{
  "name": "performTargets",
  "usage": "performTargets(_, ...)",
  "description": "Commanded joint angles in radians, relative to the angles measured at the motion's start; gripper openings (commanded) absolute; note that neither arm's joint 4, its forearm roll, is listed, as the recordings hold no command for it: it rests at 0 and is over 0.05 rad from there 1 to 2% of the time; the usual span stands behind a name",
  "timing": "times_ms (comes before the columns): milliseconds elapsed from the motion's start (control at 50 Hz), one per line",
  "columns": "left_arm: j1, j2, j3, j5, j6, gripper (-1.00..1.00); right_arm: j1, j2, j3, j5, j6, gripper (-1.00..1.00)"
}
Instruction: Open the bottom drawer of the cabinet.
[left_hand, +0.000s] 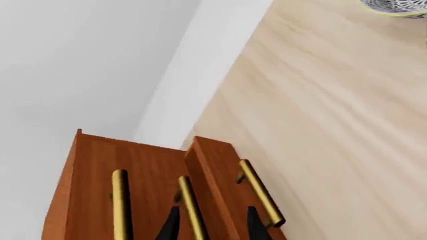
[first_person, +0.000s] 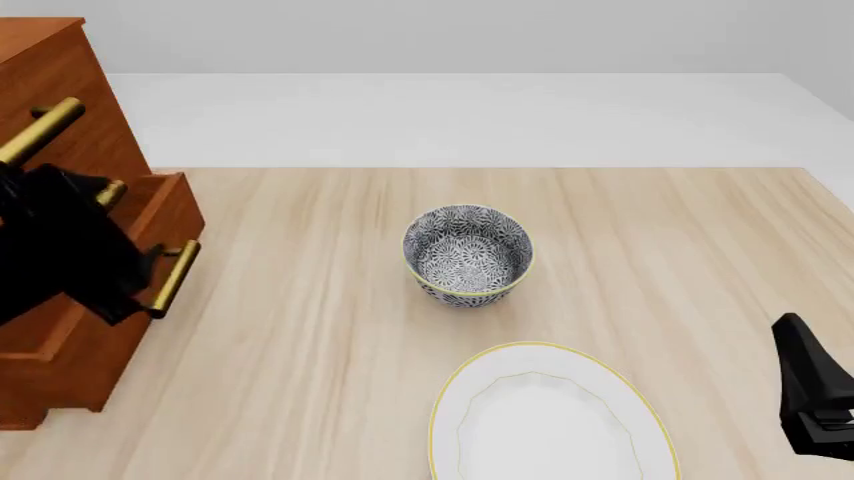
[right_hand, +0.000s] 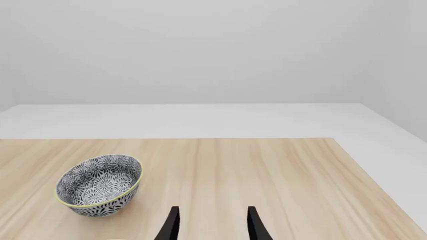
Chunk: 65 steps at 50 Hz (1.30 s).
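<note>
Standing at the far left of the surface (first_person: 334, 330), the cabinet (first_person: 60, 100) shows its reddish-brown side and three brass bar handles. Its bottom drawer (first_person: 114, 300) juts out toward the right, part way open, with its brass handle (first_person: 174, 277) at the front edge. The left hand (first_person: 114, 295) sits against that drawer front; its black body covers much of the drawer in the front view. In the left wrist view two dark fingers (left_hand: 172, 225) stand apart on either side of the middle handle (left_hand: 191, 207), with the pulled-out drawer and its own handle just beside them. Whether the fingers actually press on any bar cannot be told, though their tips are in view near the bottom of the frame.

A patterned bowl (first_person: 467, 250) with a yellow rim stands upright near the middle of the surface. Nearer, a white plate (first_person: 547, 420) with a gold edge lies flat, well apart from the cabinet.

The right hand (right_hand: 212, 225) rests at the near right corner, its two fingers parted with nothing between them, pointing toward the far side past the bowl.
</note>
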Motion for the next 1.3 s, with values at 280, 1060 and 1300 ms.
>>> performTargets(280,0.085,-0.264,-0.094,0.319,-0.371,1.00,-0.003,0.002,0.001,-0.003,0.001,1.00)
performTargets(1060,-0.007,-0.251,-0.186,0.496,-0.940,1.00,-0.003,0.004,0.000,-0.005,0.001,1.00)
performTargets(1300,0.047,-0.256,-0.166,0.503,-0.919,1.00,-0.003,0.006,0.001,-0.007,0.001,1.00)
